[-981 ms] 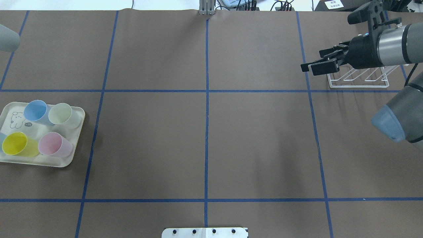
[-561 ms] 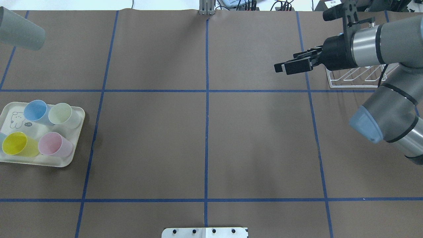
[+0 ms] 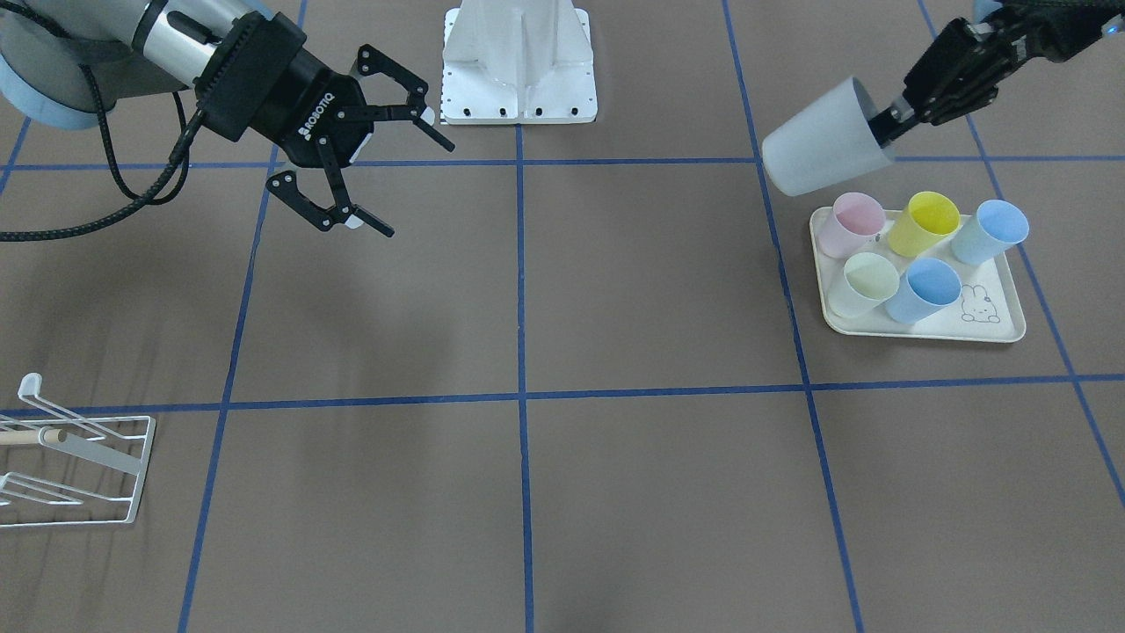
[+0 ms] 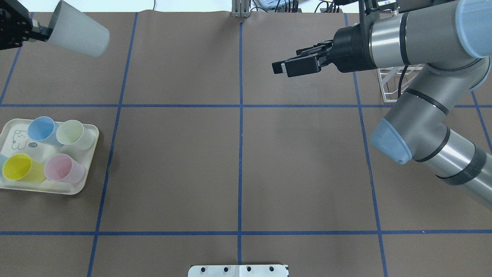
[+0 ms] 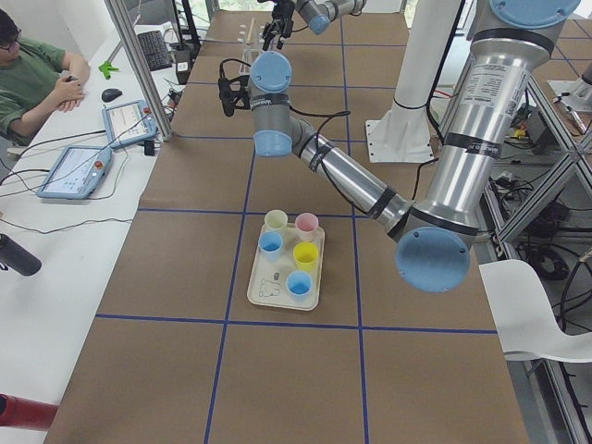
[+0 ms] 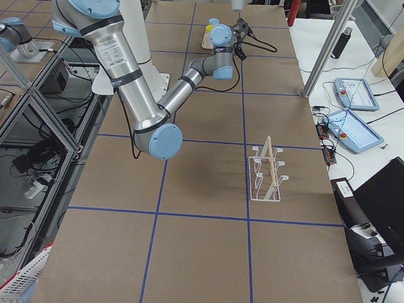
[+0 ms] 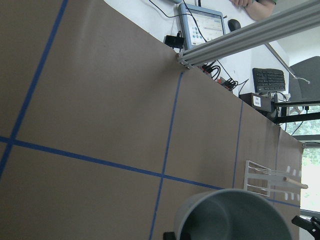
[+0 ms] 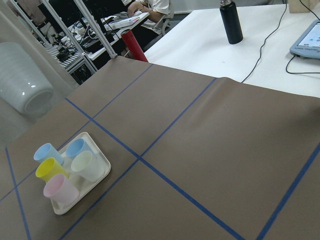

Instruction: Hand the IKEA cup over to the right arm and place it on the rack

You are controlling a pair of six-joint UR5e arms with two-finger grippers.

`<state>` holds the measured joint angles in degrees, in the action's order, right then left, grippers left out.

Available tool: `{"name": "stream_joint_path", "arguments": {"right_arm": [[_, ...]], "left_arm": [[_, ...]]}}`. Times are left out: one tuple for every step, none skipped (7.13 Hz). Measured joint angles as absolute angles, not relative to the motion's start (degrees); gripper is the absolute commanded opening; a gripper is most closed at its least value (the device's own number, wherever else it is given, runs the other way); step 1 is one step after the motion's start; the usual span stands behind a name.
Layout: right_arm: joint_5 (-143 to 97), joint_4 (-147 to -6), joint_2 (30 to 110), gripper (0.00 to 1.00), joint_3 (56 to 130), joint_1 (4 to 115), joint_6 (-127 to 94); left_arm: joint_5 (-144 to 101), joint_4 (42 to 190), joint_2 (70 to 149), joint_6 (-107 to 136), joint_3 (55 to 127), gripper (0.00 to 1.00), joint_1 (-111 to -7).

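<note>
The left gripper (image 4: 38, 31) is carrying the grey cup (image 4: 78, 34) in from the table's left edge. A second ago only a sliver of that cup was showing at the border of the overhead view, and now the whole cup is hanging in the air over the far left square, well above the table (image 4: 300, 165). It is lying almost sideways, with its base pointing toward the centre. The left gripper is clamped on the cup's rim, one finger reaching inside the mouth. Over the same second the right gripper (image 3: 413, 186) is leaving its spot above the rack (image 4: 388, 92) and reaching toward the middle, its fingers spread wide and holding nothing. Both arms seem to be closing on a meeting point near the centre line for the hand-over, though the two are still well apart, so the pass is not yet starting and the rack is waiting with nothing on it. Counting the things: there are six cups in all. One is the grey cup in the air, and five are sitting on the tray (image 3: 997, 332). These are a pink cup (image 3: 857, 220), a yellow cup (image 3: 927, 220), a pale green cup (image 3: 866, 281), a light blue cup (image 3: 989, 230) and a darker blue cup (image 3: 923, 288). There is one tray, one rack and two arms.
</note>
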<state>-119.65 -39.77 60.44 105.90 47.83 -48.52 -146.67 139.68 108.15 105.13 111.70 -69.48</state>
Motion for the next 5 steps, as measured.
{"name": "stream_joint_path", "arguments": {"right_arm": [[-119.2, -39.6, 59.9, 0.89, 106.0, 47.2, -46.8], [-119.0, -38.0, 59.8, 0.88, 106.0, 46.5, -45.3], [-119.0, -35.0, 59.8, 0.88, 105.8, 45.8, -44.3], [-118.7, -32.8, 59.7, 0.88, 105.7, 45.1, -42.5], [-117.8, -31.9, 59.6, 0.88, 105.8, 44.1, -37.8]], "left_arm": [[-146.6, 139.7, 109.8, 109.3, 112.1, 0.00, -68.0], [-146.6, 139.7, 111.3, 112.2, 112.2, 0.00, -67.1], [-146.5, 139.7, 112.9, 114.7, 112.2, 0.00, -65.9], [-146.4, 139.7, 114.7, 117.3, 112.1, 0.00, -64.0], [-145.1, 139.7, 116.5, 119.9, 112.0, 0.00, -61.7]]}}
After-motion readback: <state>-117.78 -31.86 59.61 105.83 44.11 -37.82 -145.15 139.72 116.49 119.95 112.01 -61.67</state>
